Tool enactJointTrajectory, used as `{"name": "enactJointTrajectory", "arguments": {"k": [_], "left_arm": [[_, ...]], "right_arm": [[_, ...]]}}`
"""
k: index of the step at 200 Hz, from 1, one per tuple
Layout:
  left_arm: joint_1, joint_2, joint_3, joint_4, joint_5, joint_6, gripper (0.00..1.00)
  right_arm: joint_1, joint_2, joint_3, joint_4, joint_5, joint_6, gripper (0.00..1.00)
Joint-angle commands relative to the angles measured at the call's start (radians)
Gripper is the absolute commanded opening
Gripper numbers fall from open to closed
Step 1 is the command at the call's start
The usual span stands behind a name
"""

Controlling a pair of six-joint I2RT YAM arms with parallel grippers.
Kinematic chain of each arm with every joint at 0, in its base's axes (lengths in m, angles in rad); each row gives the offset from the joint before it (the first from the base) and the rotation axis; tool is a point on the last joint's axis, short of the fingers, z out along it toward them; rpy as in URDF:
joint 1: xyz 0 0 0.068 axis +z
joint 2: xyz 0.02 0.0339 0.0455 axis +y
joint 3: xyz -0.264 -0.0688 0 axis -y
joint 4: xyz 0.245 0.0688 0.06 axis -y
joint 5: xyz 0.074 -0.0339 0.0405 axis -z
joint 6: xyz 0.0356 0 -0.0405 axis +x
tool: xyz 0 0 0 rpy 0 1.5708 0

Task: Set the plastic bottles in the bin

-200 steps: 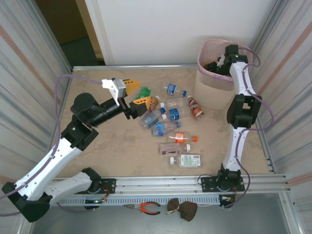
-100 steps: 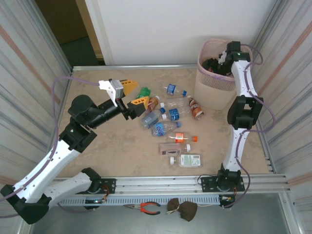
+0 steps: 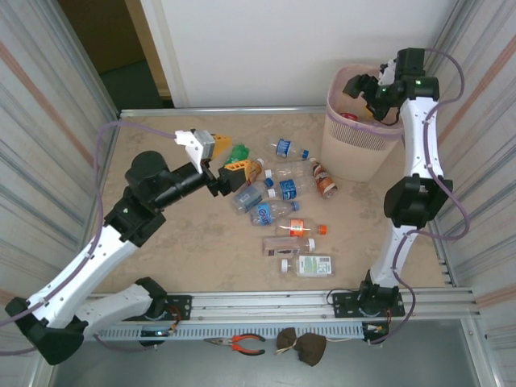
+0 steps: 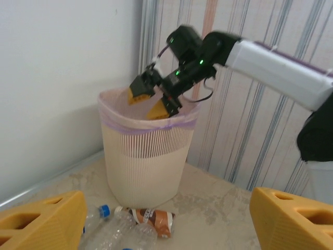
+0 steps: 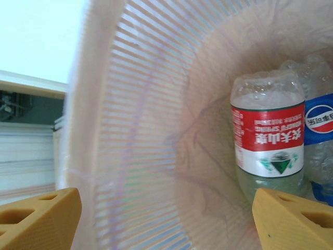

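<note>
At the upper right of the top view, the right gripper [image 3: 360, 87] spreads wide and empty over the bin [image 3: 355, 157], which holds a red-labelled bottle [image 5: 268, 140]. Left of centre, the left gripper [image 3: 228, 158] gapes empty beside scattered bottles [image 3: 268, 213].

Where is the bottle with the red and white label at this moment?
In the right wrist view, the red-labelled bottle lies inside the bin, on the right, beside a blue-labelled bottle, with the open right hand over the bin's mouth.
</note>
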Motion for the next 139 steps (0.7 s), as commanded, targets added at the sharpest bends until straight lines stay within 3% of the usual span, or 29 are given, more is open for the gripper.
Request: {"name": "enactJointTrajectory", "arguments": {"k": [1, 70, 139], "left_arm": [[-0.003, 0.025, 0.067, -0.073, -0.029, 0.035, 0.83], [0.04, 0.226, 0.261, -0.379, -0.091, 0.092, 0.8], [0.177, 0.434, 0.344, -0.563, -0.069, 0.133, 0.75]], "right_arm": [[-0.01, -0.077, 0.028, -0.032, 0.001, -0.001, 0.84], [-0.016, -0.253, -0.018, -0.088, 0.049, -0.055, 0.84], [-0.058, -0.513, -0.265, -0.02, 0.065, -0.072, 0.85]]}}
